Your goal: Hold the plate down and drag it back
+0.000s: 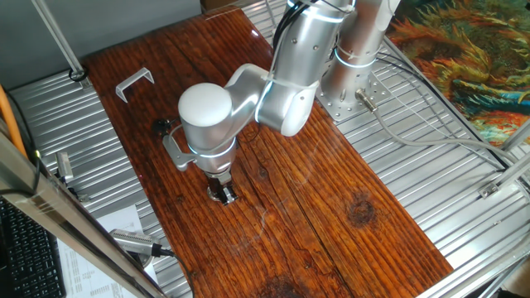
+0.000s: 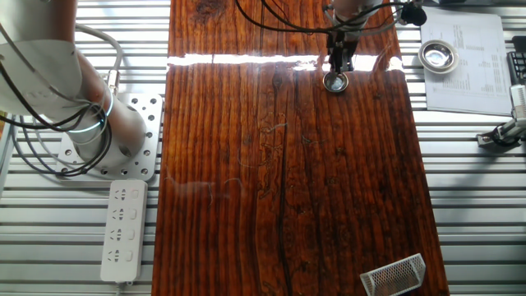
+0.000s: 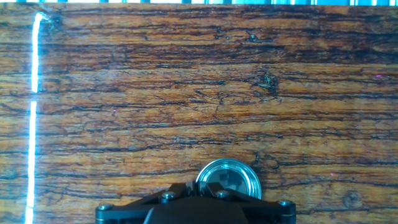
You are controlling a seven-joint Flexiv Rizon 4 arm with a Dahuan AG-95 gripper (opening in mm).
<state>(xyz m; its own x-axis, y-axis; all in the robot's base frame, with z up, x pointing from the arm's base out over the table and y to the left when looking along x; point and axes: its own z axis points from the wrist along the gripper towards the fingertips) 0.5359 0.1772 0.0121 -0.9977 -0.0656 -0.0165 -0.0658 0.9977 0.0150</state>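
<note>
The plate (image 3: 231,176) is a small round metal disc with a silvery rim and dark centre, lying flat on the wooden tabletop (image 3: 155,93). It also shows in the other fixed view (image 2: 335,81), near the table's far edge. My gripper (image 3: 198,188) is shut, its black fingertips together at the plate's near-left rim and covering part of it. In one fixed view the gripper (image 1: 222,194) points straight down and hides most of the plate. In the other fixed view the gripper (image 2: 338,66) stands right above the plate. I cannot tell whether it presses on it.
A grey U-shaped bracket (image 1: 134,83) lies at one table corner, also seen in the other fixed view (image 2: 394,275). A metal bowl (image 2: 437,54) sits on paper beside the table. A power strip (image 2: 123,228) and the arm's base (image 2: 107,136) are on the opposite side.
</note>
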